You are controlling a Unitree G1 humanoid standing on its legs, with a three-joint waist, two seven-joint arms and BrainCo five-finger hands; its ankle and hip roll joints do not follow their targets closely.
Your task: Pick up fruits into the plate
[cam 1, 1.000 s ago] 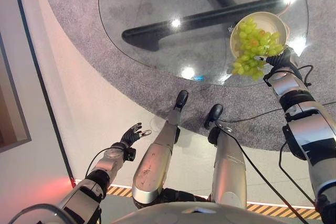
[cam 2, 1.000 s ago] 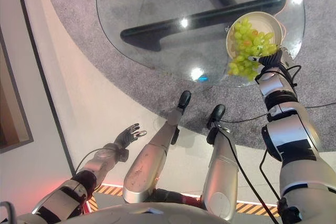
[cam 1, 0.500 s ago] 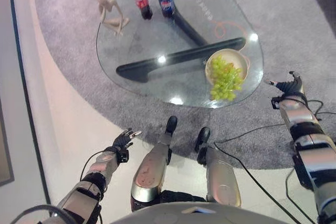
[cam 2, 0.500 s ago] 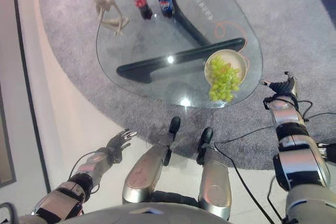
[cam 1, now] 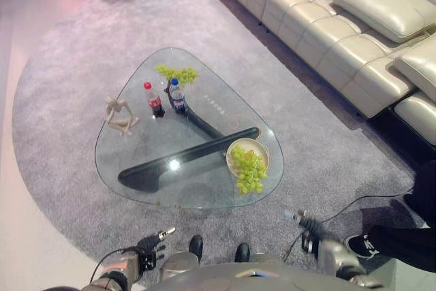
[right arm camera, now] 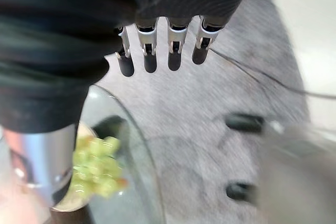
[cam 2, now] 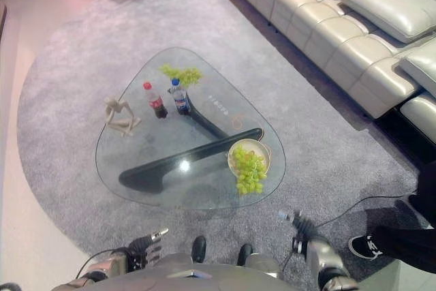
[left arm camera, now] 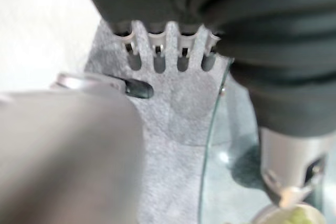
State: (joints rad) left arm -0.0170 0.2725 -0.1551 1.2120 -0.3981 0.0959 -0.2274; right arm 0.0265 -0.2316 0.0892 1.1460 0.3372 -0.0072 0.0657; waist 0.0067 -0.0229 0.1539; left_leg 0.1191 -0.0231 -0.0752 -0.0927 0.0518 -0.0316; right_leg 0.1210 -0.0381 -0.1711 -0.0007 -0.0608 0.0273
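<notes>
A cream plate [cam 1: 240,148] stands near the glass table's near right corner. A bunch of green grapes [cam 1: 249,171] lies in it and hangs over its near rim onto the glass; the same grapes [right arm camera: 97,165] show in the right wrist view. My right hand [cam 1: 306,225] hangs open over the grey carpet, short of the table and apart from the plate, its fingers [right arm camera: 150,51] straight with nothing in them. Low at the near left, my left hand [cam 1: 148,246] is open too, with straight fingers [left arm camera: 167,45] that hold nothing.
On the rounded glass table [cam 1: 136,148] stand two bottles [cam 1: 154,99], a pale figurine [cam 1: 118,116] and a second green bunch [cam 1: 178,73]. A cream sofa [cam 1: 347,25] runs along the right. A person's dark leg and shoe [cam 1: 360,244] are at the near right.
My right hand has left the grapes at the plate and drawn back off the table to my side. The camera has pulled far back, so the whole table now shows.
</notes>
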